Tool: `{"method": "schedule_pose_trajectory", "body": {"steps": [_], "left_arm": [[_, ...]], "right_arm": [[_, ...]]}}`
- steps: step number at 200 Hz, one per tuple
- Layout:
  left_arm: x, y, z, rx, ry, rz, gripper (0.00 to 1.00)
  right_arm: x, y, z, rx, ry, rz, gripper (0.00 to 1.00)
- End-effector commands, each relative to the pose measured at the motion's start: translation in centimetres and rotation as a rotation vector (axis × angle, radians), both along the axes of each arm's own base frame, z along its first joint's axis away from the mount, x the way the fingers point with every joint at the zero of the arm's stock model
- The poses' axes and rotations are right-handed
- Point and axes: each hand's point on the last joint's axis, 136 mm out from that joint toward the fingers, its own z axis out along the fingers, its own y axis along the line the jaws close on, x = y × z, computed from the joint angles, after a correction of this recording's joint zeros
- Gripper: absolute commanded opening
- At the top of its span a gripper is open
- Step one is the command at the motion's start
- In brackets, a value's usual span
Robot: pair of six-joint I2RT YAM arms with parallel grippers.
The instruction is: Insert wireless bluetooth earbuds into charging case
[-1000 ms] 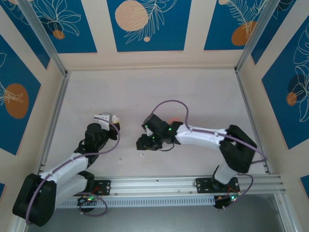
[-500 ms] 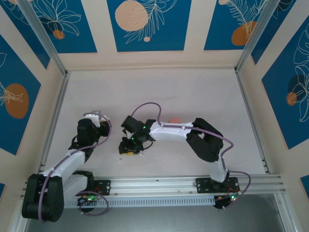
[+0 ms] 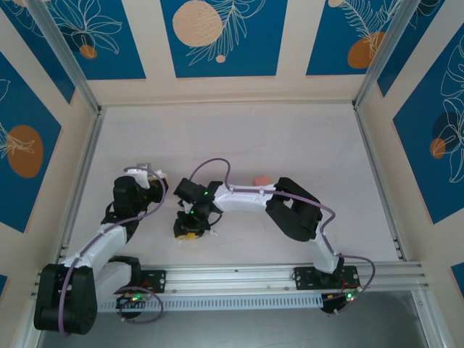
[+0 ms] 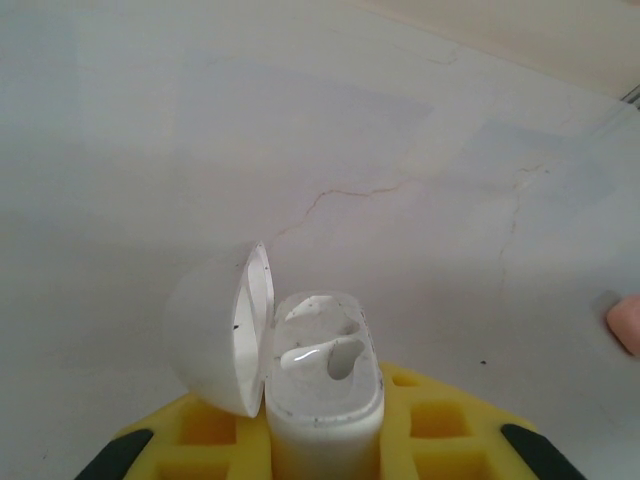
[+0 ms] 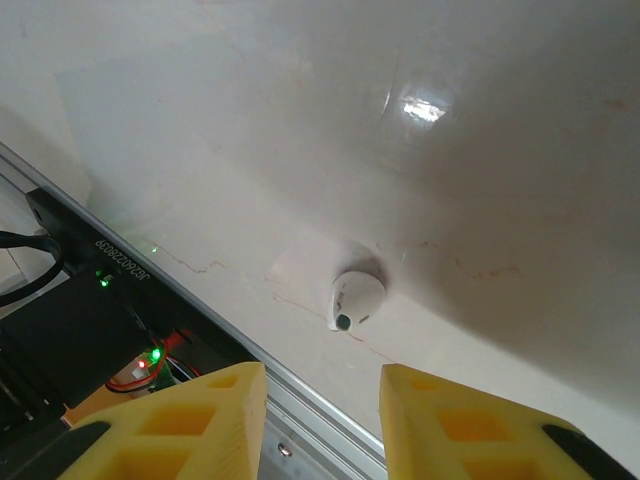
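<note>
My left gripper (image 4: 325, 445) is shut on a white charging case (image 4: 325, 400), which stands upright between the yellow pads with its lid (image 4: 215, 325) swung open to the left. Its sockets look empty. In the top view the left gripper (image 3: 150, 177) sits left of centre. My right gripper (image 3: 187, 229) hangs close beside it, nearer the front rail. Its yellow fingers (image 5: 455, 425) stand open over the table. A white earbud (image 5: 356, 300) lies on the surface just ahead of the gap, untouched.
A salmon-pink item (image 3: 259, 180) lies on the table behind the right arm's forearm, and its edge shows in the left wrist view (image 4: 626, 322). The aluminium front rail (image 5: 300, 400) and the arm base electronics (image 5: 90, 330) run right below the right fingers.
The right arm has swung left and toward the front rail, bringing its gripper over the white earbud. The left arm pulled back a little to the left, still holding the case.
</note>
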Motion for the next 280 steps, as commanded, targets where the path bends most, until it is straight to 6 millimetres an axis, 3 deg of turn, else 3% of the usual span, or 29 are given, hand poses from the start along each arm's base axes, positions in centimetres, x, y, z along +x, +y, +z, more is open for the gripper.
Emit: {"method": "schedule_pose_trajectory", "body": {"steps": [1,92,212,280], "left_arm": [[0.3,0.0,1.8,-0.034,-0.049,-0.007,0.20],[0.2,-0.4,2.5,-0.052,-0.074,-0.025,0.20],[0.0,-0.4,3.4,-0.050,-0.103,-0.032,0.19],[0.0,-0.5,3.4,-0.048,-0.102,-0.037,0.19]], "right_arm": [[-1.0,0.4,-0.3,-0.012,0.042,0.032,0.35],[-0.5,0.7,-1.6,-0.023,0.052,0.033,0.31],[0.6,-0.2,-3.4,-0.072,0.061,0.029,0.26],[0.8,0.0,-3.5,-0.068,0.061,0.035,0.22]]}}
